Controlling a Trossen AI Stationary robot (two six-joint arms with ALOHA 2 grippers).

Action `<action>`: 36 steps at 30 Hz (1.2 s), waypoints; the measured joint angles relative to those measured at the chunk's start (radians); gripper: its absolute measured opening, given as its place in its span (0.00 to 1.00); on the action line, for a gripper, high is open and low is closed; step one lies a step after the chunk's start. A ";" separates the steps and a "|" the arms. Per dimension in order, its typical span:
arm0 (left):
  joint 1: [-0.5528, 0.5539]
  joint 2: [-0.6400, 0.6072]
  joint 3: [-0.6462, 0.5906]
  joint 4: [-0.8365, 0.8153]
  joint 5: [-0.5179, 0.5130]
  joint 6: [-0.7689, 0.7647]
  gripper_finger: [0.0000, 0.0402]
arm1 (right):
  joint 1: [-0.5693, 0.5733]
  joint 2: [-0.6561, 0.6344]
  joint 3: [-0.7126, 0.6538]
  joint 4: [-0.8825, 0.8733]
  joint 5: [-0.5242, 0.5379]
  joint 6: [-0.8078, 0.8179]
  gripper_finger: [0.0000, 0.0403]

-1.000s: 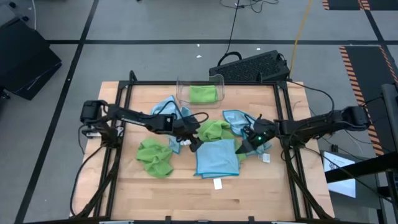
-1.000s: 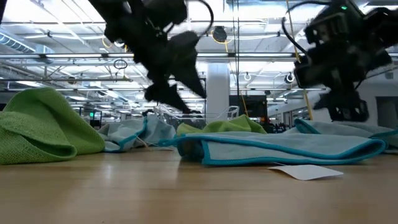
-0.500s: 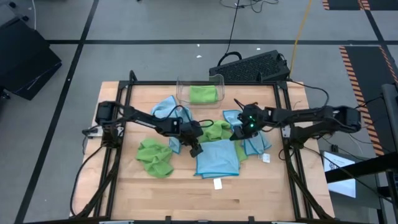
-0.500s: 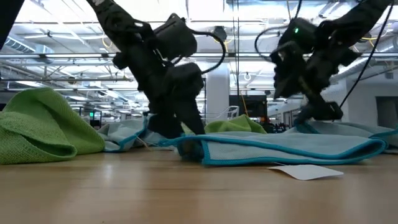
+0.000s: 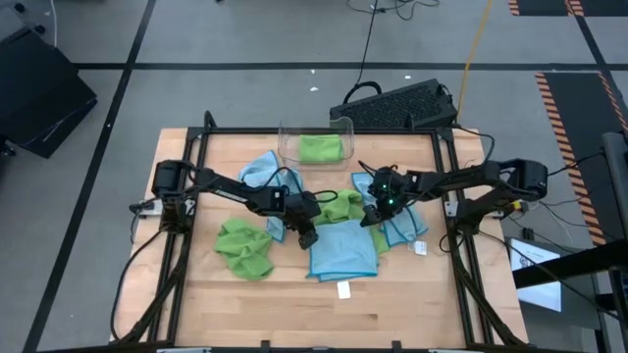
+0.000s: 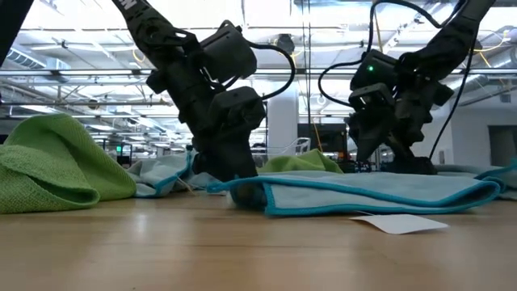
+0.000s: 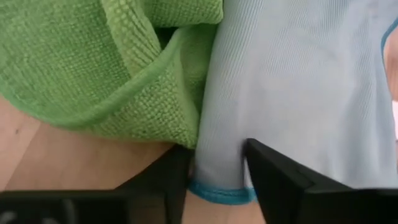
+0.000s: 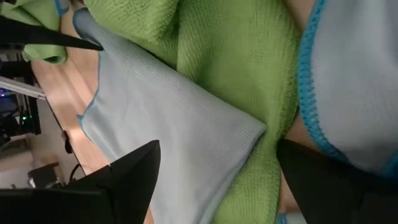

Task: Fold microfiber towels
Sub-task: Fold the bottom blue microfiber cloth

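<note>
A light blue towel (image 5: 343, 250) lies flat at the table's middle, with a white tag (image 5: 344, 288) at its near edge. My left gripper (image 5: 307, 235) is down on this towel's far left corner and closing on it. A crumpled lime green towel (image 5: 339, 204) lies against the blue towel's far edge. My right gripper (image 5: 370, 216) hangs open over the far right corner (image 8: 217, 143), one finger on either side; whether it touches the cloth does not show. My left gripper has the flat blue towel's far left corner (image 7: 219, 177) between its two parted fingers (image 7: 267, 174), not yet pinched, with the darker blue hem right at them. The fingers slant down from the table's left side. The towel's other parts lie flat on the table.
A second green towel (image 5: 245, 247) sits bunched at the left, and another blue one (image 5: 263, 172) lies behind it. A third blue towel (image 5: 397, 221) lies under my right arm. The clear bin (image 5: 316, 145) at the far edge holds a folded green towel.
My left gripper has come down onto the blue towel's far left corner and drawn its fingers partly together around it. My right gripper has swung toward the table's left and sunk, from the right blue towel to the flat towel's far right corner.
</note>
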 joint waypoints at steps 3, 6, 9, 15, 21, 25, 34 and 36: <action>-0.004 0.000 -0.001 -0.004 0.002 0.025 0.24 | 0.000 0.018 0.000 0.036 -0.006 -0.023 0.78; -0.004 0.000 -0.001 -0.008 0.006 0.029 0.10 | 0.001 0.019 0.000 0.045 -0.001 -0.024 0.76; -0.004 0.000 -0.001 -0.018 0.005 0.024 0.03 | 0.001 0.002 -0.001 0.035 0.012 -0.019 0.70; -0.004 -0.036 -0.001 -0.099 0.004 0.017 0.06 | -0.011 -0.104 -0.001 0.030 0.016 0.056 0.59; -0.004 -0.067 -0.002 -0.126 -0.005 0.046 0.02 | -0.005 -0.170 -0.001 0.052 0.021 0.012 0.58; -0.004 -0.068 -0.002 -0.119 -0.011 0.047 0.08 | -0.001 -0.146 -0.001 0.092 0.001 -0.074 0.58; -0.007 -0.068 -0.002 -0.126 0.012 0.043 0.16 | -0.021 -0.023 0.004 0.139 -0.025 -0.077 0.62; -0.007 -0.068 -0.002 -0.126 0.041 0.040 0.15 | -0.020 0.004 0.022 0.139 -0.041 -0.089 0.66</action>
